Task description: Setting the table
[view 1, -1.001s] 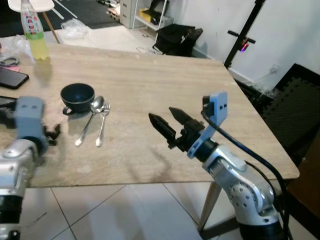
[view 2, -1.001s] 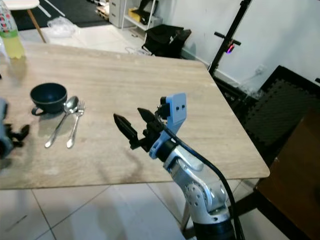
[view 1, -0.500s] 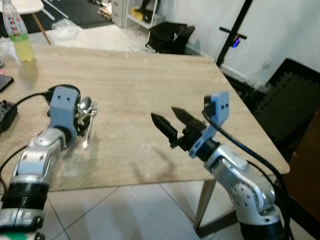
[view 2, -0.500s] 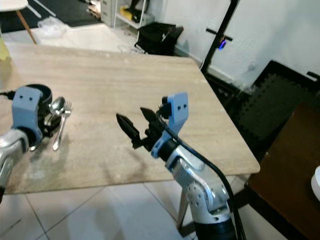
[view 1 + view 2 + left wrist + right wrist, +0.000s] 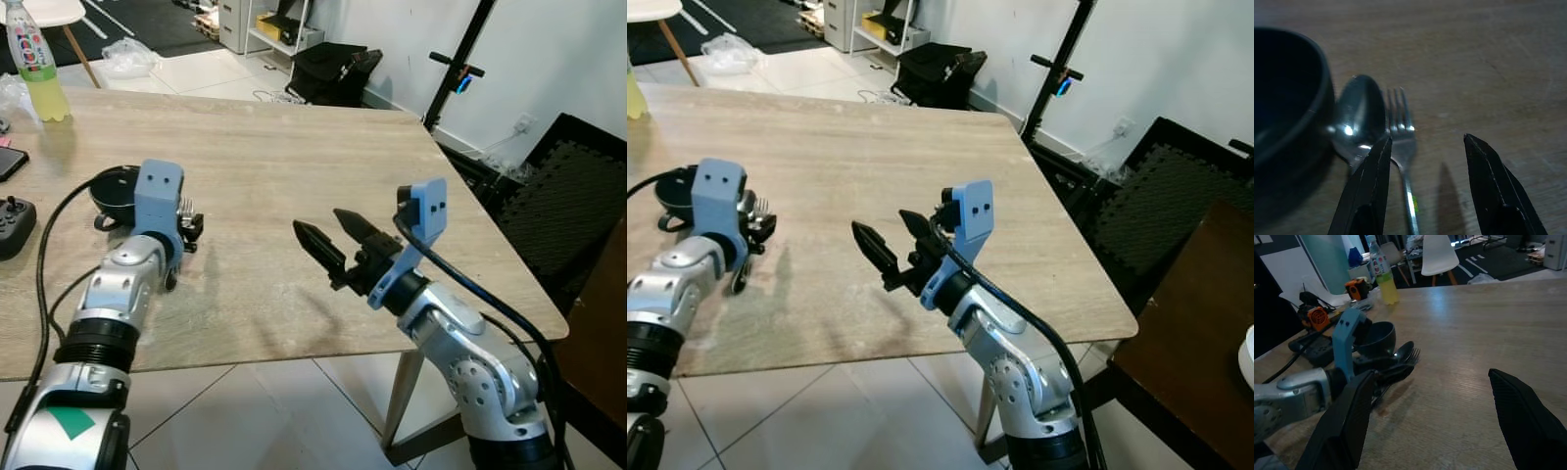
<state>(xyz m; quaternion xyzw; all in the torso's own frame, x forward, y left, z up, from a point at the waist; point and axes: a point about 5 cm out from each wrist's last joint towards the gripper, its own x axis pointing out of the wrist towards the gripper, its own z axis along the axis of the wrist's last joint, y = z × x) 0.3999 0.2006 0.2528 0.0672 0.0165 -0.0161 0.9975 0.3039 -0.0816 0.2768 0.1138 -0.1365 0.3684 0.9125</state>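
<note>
A dark blue cup (image 5: 111,186) stands on the wooden table (image 5: 294,147) at the left. A spoon (image 5: 1358,115) and a fork (image 5: 1402,140) lie side by side against its right flank. My left gripper (image 5: 1426,138) hovers low over the cutlery, open, one finger (image 5: 1370,181) over the spoon's neck and the other on bare wood beyond the fork. My left arm's blue wrist block (image 5: 159,200) hides most of the cutlery from the head views. My right gripper (image 5: 316,221) is open and empty above the table's near middle, pointing left toward the cup.
A bottle of yellow drink (image 5: 28,61) stands at the far left corner. A phone (image 5: 8,162) and a black controller (image 5: 12,226) lie at the left edge. Beyond the table are a black bag (image 5: 328,71) and a black stand (image 5: 458,78). The table's right half is bare wood.
My left arm has come up from the near left edge and reached forward to the fork and spoon. The right arm has stayed put. The camera shifted slightly.
</note>
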